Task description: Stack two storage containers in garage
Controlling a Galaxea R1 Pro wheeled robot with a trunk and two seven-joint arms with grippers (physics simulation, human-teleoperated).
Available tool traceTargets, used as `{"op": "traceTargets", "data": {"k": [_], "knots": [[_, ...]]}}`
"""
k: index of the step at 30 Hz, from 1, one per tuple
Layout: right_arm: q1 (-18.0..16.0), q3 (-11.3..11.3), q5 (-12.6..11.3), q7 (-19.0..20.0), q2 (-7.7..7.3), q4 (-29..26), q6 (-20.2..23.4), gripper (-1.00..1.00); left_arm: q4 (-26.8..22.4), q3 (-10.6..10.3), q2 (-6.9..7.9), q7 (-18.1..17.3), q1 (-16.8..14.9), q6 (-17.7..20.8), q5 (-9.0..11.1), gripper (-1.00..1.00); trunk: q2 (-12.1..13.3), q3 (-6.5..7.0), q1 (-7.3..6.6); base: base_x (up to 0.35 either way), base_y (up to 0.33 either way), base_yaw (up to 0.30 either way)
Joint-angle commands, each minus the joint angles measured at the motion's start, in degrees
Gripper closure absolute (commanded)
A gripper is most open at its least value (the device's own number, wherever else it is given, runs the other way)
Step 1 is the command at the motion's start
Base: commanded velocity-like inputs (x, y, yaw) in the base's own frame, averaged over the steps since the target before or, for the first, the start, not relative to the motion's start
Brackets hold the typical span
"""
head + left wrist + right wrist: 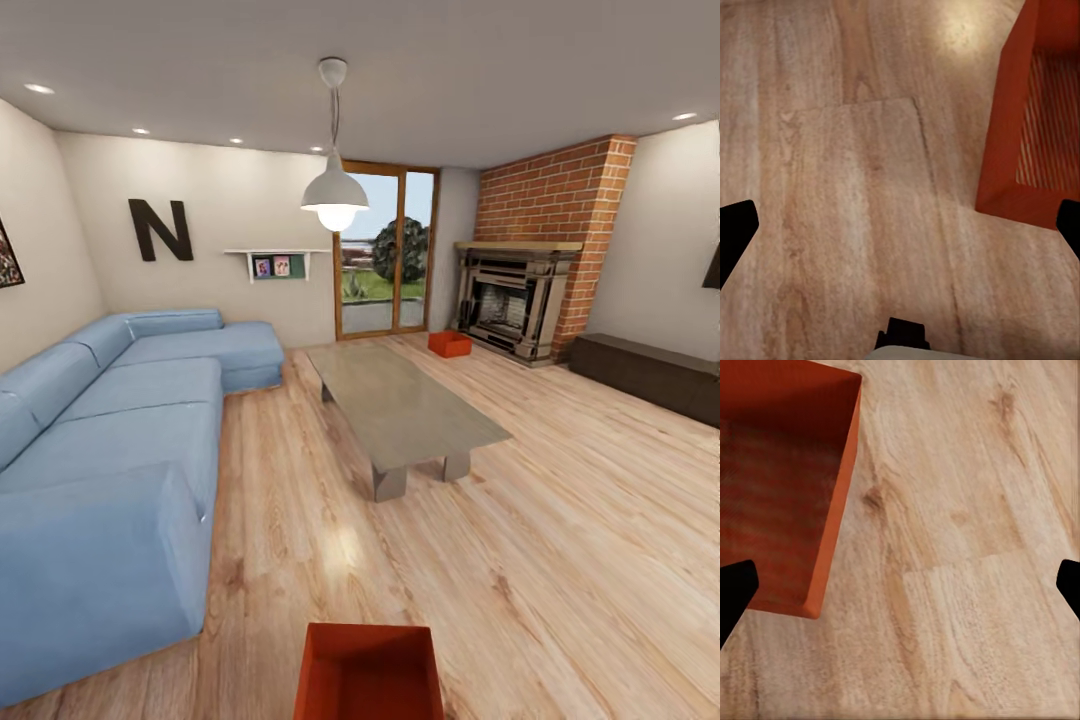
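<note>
The robot stood in the living room, on the light plank flooring (560, 520). One storage container, the near container (368, 672), sat on the planks at the bottom centre of the head view, open side up and empty. The far container (449, 344) lay at centre right, on the boards just before the brick fireplace (515, 300) and beyond the grey coffee table (400, 405). The blue sofa (110, 430) occupied the left of the frame. The left gripper (900, 225) was spread wide, its dark fingertips at the frame's side edges, over bare boards with the near container's corner at the upper right; it held nothing. The right gripper (900, 585) was likewise wide apart and empty, the same box at its upper left. Judged from this, no container had been lifted; both carries and the garage stacking remained outstanding.
</note>
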Motion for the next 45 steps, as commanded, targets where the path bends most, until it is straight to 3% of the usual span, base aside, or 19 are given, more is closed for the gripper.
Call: {"op": "traceTargets", "data": {"k": [1, 19, 45], "knots": [[-0.05, 0.03, 0.6, -0.5, 0.0, 0.06, -0.1, -1.0, 0.08, 0.38, 0.02, -0.27, -0.04, -0.18, -0.07, -1.0, -0.03, -0.06, 0.0, 0.0, 0.0, -0.034], [-0.05, 0.05, 0.6, -0.5, 0.0, 0.06, -0.1, -1.0, 0.08, 0.38, 0.04, -0.27, -0.04, -0.18, -0.07, -1.0, -0.03, 0.13, 0.0, 0.0, 0.0, -0.082], [-0.05, 0.05, 0.6, -0.51, 0.0, 0.06, -0.1, -1.0, 0.08, 0.38, 0.07, -0.27, -0.04, -0.18, -0.07, -1.0, -0.03, 0.13, 0.0, 0.044, 0.0, -0.003]]}}
